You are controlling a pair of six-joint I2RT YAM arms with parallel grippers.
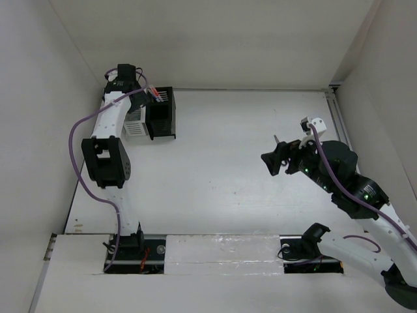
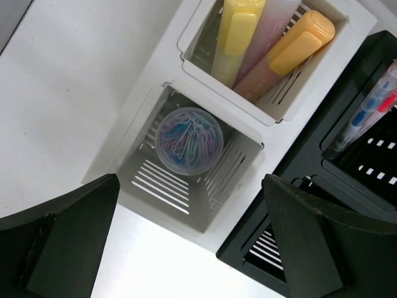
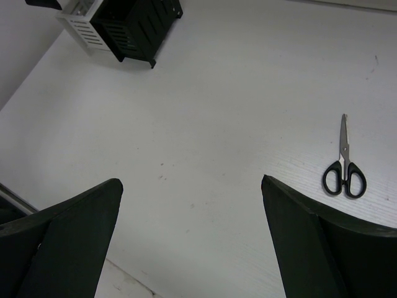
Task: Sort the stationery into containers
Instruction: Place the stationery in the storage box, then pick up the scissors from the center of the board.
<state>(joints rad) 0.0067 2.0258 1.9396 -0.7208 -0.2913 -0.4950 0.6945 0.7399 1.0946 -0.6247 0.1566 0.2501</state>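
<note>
**L gripper** (image 2: pixel 189 211): hangs directly over white box (image 2: pixel 162 186), jaws spread wide, nothing btwn them. Clip tub (image 2: pixel 189 141) sits upright on the floor of the compartment right under it, full of coloured clips. Adjoining white compartment holds yellow highlighter (image 2: pixel 237 31) + orange highlighter (image 2: pixel 293 51) on end, w/ a pale pink one btwn. Black box (image 2: pixel 310 155), joined to the white box's side, holds pens (image 2: pixel 371 105), blue + red.

**R gripper** (image 3: pixel 192 211): well apart from the boxes, across table (image 3: pixel 217 112). Jaws wide, empty. Scissors (image 3: pixel 344 169) lie flat just beside it, on its far side from the boxes. Blades shut, handles toward the wrist cam.

**Read:** tub looks placed; scissors seem the only item left out. Step = L clears off, R picks scissors.

**Doing it well:**
- L should go straight up first. Highlighters stick above the rim, so a sideways exit could snag them or shove the boxes.
- R should shift over the scissors, drop vertical and set jaws across the pivot/handle neck, not the thin blades.
- Flat steel may skate on a smooth top, so fingertips go down to the surface before closing.
- R should hold the carry until L is off the boxes. Two arms at one spot = clash risk.
</note>
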